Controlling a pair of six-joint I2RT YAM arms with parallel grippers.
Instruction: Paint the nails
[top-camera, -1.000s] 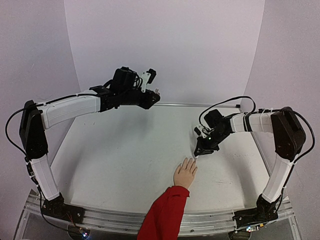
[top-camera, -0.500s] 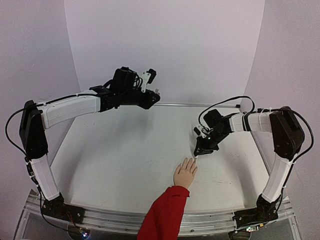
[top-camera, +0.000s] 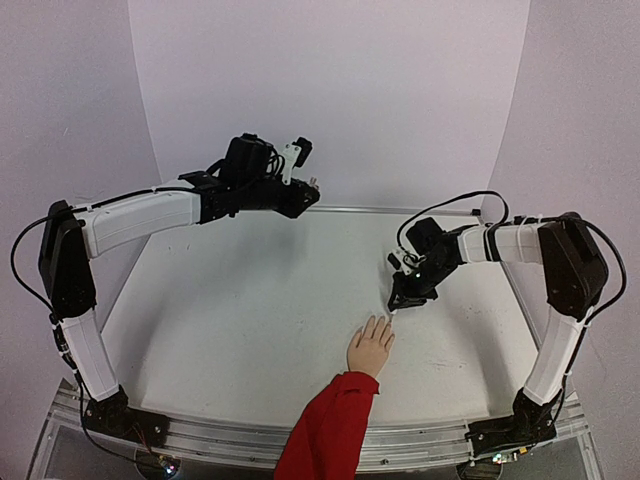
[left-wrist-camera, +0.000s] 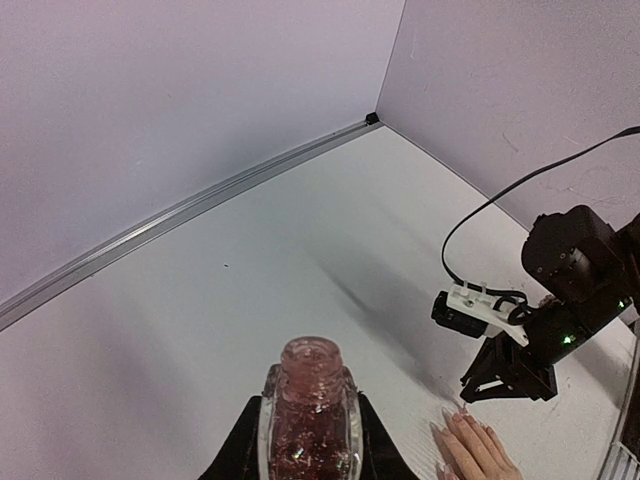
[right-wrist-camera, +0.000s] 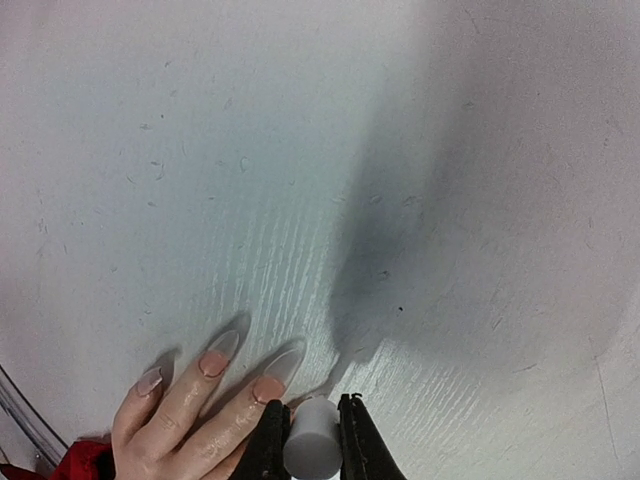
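The pale mannequin hand (top-camera: 370, 348) with a red sleeve (top-camera: 325, 430) lies palm down near the table's front. Its long nails (right-wrist-camera: 283, 362) point away from the sleeve. My right gripper (top-camera: 400, 302) is shut on a white cylindrical brush cap (right-wrist-camera: 310, 447), low over the fingertips, right beside one nail; the brush tip is hidden. The hand also shows in the left wrist view (left-wrist-camera: 478, 450). My left gripper (top-camera: 310, 190) is raised at the back, shut on a small uncapped pinkish glitter bottle (left-wrist-camera: 310, 410), held upright.
The white table (top-camera: 250, 320) is backed by pale walls with a metal rail (left-wrist-camera: 180, 215) along the back edge. A black cable (top-camera: 450, 205) loops above the right wrist.
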